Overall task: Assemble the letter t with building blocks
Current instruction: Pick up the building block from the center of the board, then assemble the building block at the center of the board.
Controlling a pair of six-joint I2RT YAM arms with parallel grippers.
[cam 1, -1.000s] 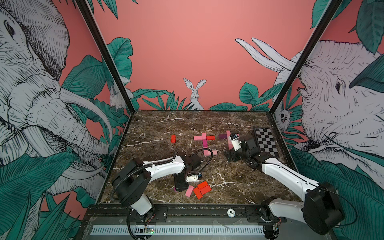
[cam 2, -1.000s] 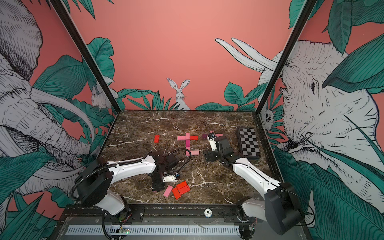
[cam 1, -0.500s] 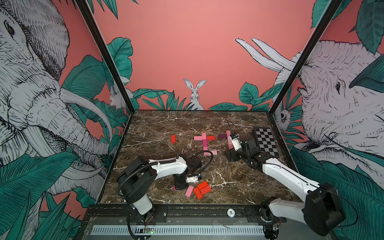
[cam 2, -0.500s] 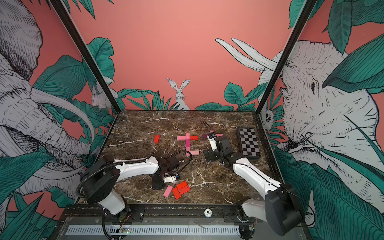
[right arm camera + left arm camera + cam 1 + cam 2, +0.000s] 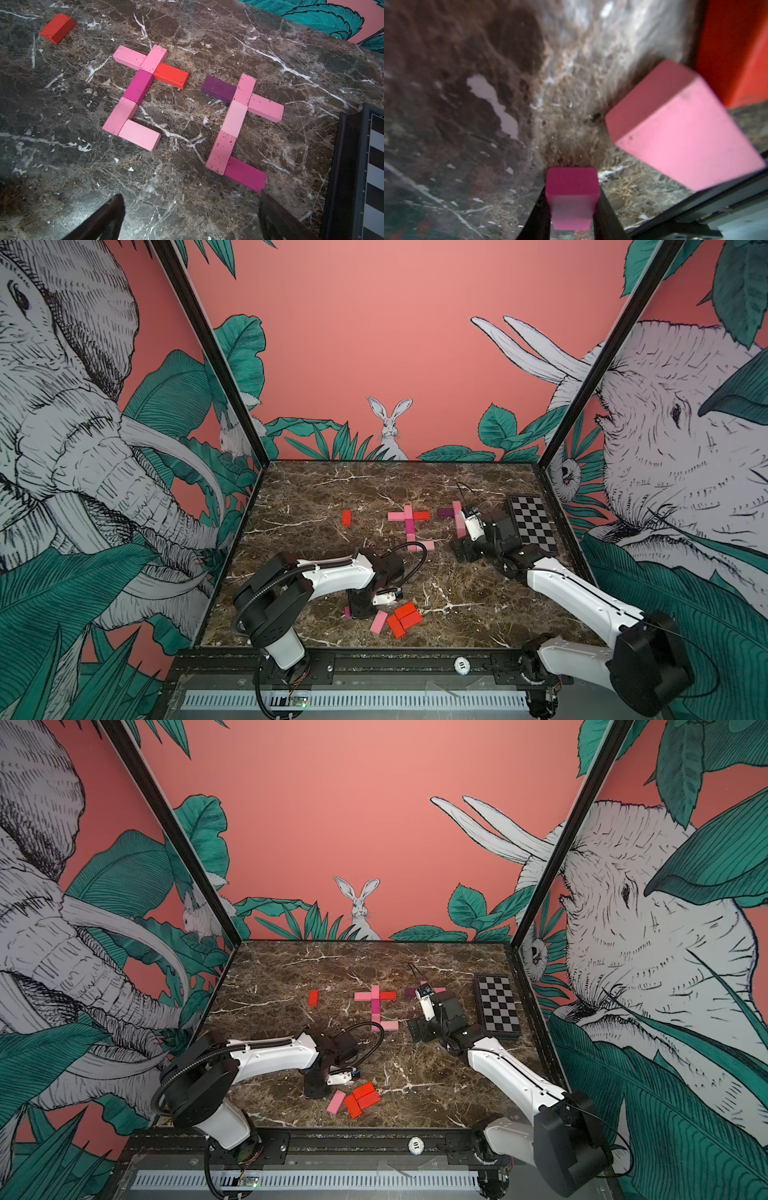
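My left gripper [image 5: 572, 207] is shut on a magenta building block [image 5: 572, 187] low over the marble near the front. In both top views it [image 5: 359, 610] [image 5: 311, 1090] stands next to a loose pink block [image 5: 379, 621] [image 5: 681, 133] and three red blocks [image 5: 403, 618]. A t of pink, magenta and red blocks [image 5: 409, 522] [image 5: 137, 91] lies mid-table. Beside it lies another t of pink, magenta and purple blocks [image 5: 236, 120], partly hidden by the right arm in the top views. My right gripper [image 5: 191, 209] [image 5: 467, 549] is open and empty just in front of that t.
A lone red block [image 5: 346, 517] [image 5: 57, 28] lies left of the letters. The black-and-white checkered board [image 5: 532, 522] [image 5: 372, 166] lies by the right wall, close to my right arm. Walls enclose the table on three sides.
My left gripper's jaws have closed onto the magenta block beside the front pile. The right arm has barely moved.
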